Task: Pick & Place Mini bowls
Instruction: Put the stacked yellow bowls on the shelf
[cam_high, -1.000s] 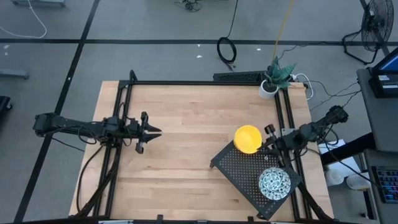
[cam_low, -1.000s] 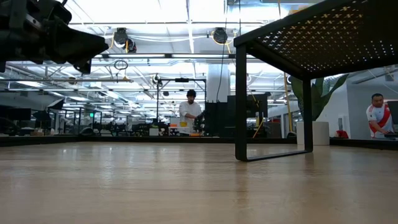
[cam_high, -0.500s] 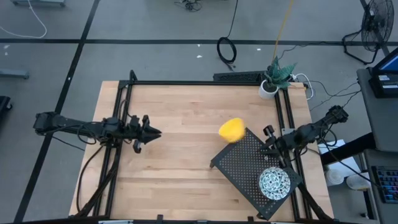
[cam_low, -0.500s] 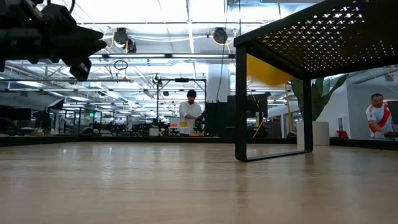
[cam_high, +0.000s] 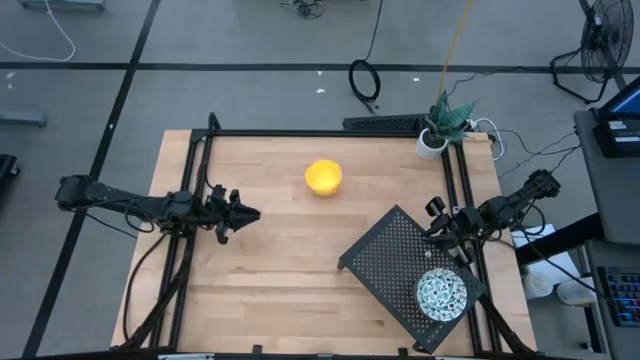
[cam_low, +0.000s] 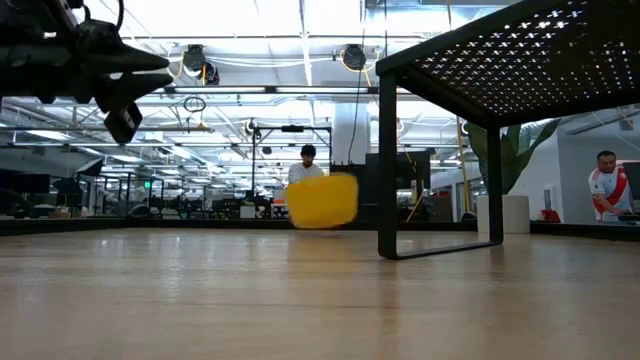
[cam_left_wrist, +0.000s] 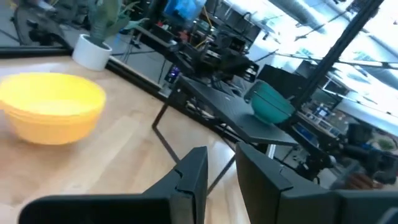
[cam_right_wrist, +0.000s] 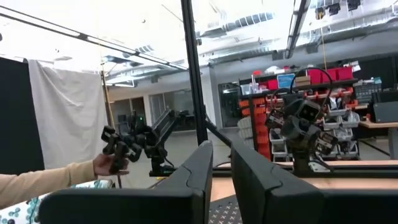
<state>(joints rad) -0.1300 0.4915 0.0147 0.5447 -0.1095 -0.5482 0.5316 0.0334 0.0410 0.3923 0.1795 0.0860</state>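
Two bowls in sight: one on the stand, one loose in the air over the table.
Patterned bowl: the small round blue-and-white patterned bowl (cam_high: 441, 293) sits on the near right end of the black perforated metal stand (cam_high: 390, 255), as it did a second ago.
Right gripper: the right gripper (cam_high: 437, 232) hangs at the stand's right edge, fingers drawn close with only a slim gap, holding nothing.
Left gripper: the left gripper (cam_high: 243, 212) waits over the left half of the light wooden table (cam_high: 280, 300), fingers narrow and empty, pointing right.
Yellow bowl: the small plain bright yellow bowl (cam_high: 323, 177) was on the stand's far corner a second ago; now it is in the air just above the bare wood, far of centre, well apart from the stand and both grippers. In the low view it looks blurred, not settled.
Meaning: it seems to have slid off the stand, so this placement is likely undone and needs a fresh pick.
Far edge: a white plant pot (cam_high: 431, 143) stands at the far right corner.
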